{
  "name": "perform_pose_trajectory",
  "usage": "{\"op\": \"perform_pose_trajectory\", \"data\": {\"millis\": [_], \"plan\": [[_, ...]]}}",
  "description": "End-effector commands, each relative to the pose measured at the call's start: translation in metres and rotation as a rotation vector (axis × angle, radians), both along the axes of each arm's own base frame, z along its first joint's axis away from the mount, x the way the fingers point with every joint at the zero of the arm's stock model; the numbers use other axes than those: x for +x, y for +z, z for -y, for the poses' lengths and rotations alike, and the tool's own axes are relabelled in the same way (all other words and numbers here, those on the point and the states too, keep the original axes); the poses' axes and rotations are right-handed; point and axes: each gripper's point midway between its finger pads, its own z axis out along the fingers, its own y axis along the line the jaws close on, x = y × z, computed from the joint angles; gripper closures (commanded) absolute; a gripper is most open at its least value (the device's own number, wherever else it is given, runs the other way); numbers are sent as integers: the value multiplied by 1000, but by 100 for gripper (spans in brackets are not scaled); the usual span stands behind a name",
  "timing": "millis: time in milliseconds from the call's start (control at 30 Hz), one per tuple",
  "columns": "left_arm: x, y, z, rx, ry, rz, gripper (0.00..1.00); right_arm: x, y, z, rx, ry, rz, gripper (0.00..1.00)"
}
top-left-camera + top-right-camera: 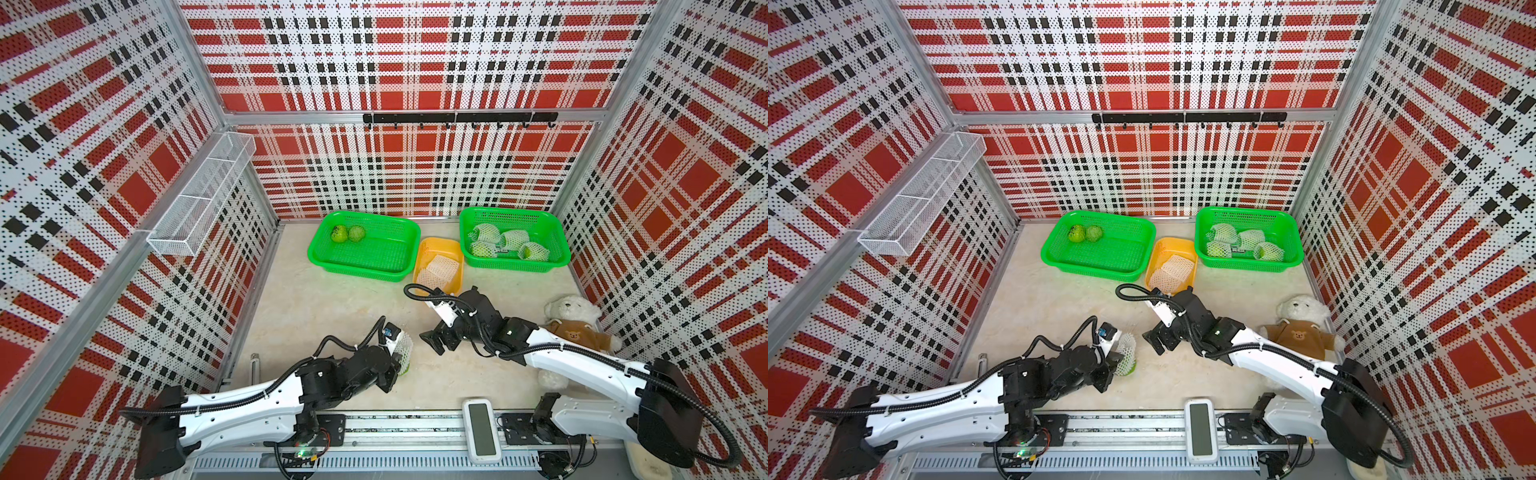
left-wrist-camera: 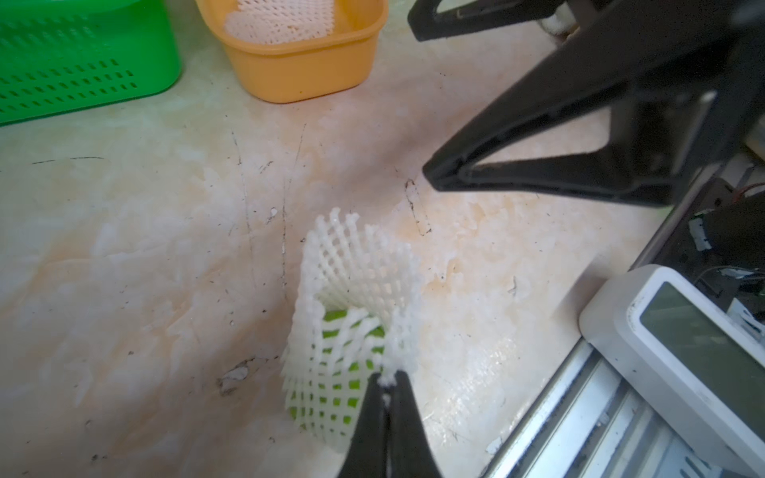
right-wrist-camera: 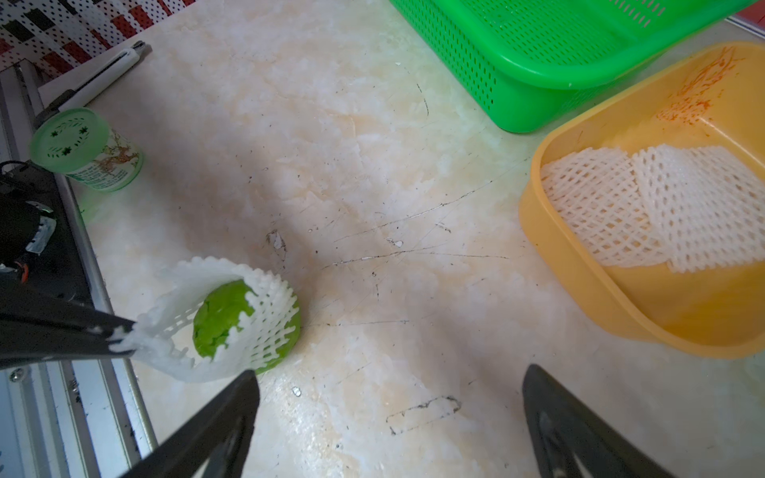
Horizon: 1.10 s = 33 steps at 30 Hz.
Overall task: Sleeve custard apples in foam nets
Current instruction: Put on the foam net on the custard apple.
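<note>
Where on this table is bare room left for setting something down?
Widest bare patch: table between the left green basket and the left gripper. A smaller one lies between the right green basket and the bear. Crowded: near centre, where the left gripper pinches the foam net beside the open right gripper.

Bright, even light; soft shadows lie on the glossy worktop (image 3: pixel 372 165); walls (image 1: pixel 83 124) bow at the edges; close jaws blur.

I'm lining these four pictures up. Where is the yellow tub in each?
In a top view: yellow tub between the two green baskets.
In a top view: same place.
Left wrist: beyond the netted fruit, partly cut off.
Right wrist: beside a green basket, nets inside.
Shared landmark: the netted fruit on the table, in all four.
</note>
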Motion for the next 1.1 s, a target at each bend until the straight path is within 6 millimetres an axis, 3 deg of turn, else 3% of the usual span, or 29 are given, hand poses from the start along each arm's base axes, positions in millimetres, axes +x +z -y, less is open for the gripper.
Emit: {"op": "perform_pose_trajectory", "data": {"millis": [0, 300, 400, 800, 1067], "plan": [[0, -3, 5, -10, 6, -13, 100, 0, 14, -3, 60, 33, 58, 0], [13, -18, -44, -37, 235, -89, 100, -14, 8, -9, 99, 124, 54, 0], [9, -21, -43, -71, 219, -113, 100, -19, 4, -17, 132, 171, 42, 0], [-4, -28, -4, -67, 63, -111, 100, -50, -25, -49, 211, 388, 54, 0], [6, -26, -11, -108, 93, -119, 100, -63, -39, -59, 274, 474, 141, 0]]}}
